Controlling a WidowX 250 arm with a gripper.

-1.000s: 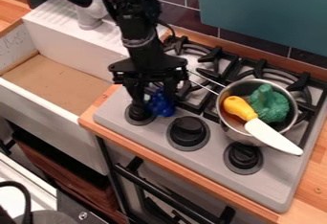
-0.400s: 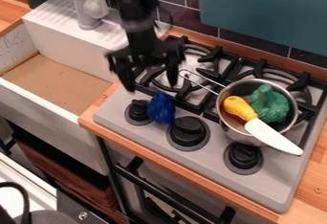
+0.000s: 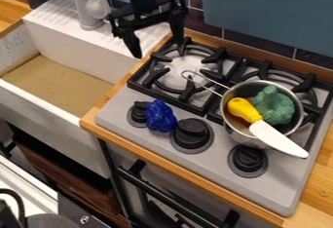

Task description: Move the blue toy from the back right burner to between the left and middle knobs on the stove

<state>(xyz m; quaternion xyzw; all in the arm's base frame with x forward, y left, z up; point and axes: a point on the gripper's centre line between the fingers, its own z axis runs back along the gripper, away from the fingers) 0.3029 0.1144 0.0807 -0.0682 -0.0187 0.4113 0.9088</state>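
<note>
The gripper's [image 3: 158, 50] jaws are spread, holding nothing, above the rear left corner of the stove [image 3: 280, 176]. On the stove's front, a lumpy blue thing [image 3: 160, 116] sits between the left and middle knobs [image 3: 191, 133]. At the stove's right, a metal pot [image 3: 242, 135] contains green broccoli [image 3: 274, 106] and a yellow-handled knife [image 3: 276, 138]. Left of the stove is a white sink [image 3: 55, 116]; behind, dark tiles [image 3: 244, 43].

High view from the front, angled down, fairly near stove [image 3: 280, 173] and sink [image 3: 58, 117]
</note>
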